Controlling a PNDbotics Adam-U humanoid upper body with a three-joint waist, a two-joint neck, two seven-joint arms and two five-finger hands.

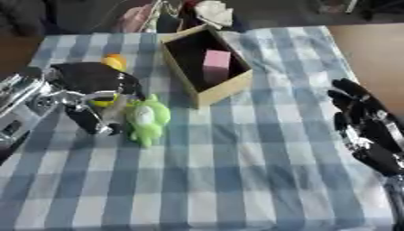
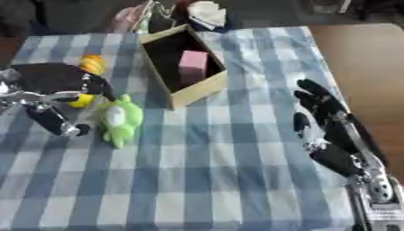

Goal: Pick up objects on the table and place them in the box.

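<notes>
A green toy with a white belly (image 1: 145, 119) lies on the checked tablecloth (image 1: 236, 158), left of centre. My left hand (image 1: 88, 85) hangs over it from the left, fingers curved downward beside the toy without closing on it. A yellow and orange toy (image 1: 113, 62) peeks out behind that hand, partly hidden. The open cardboard box (image 1: 207, 63) stands behind, with a pink block (image 1: 216, 64) inside. My right hand (image 2: 328, 122) hovers open at the right edge, fingers pointing away.
The tablecloth's right edge runs beside the bare brown table top. Cluttered items, including something white (image 1: 214, 12), lie past the table's far edge behind the box.
</notes>
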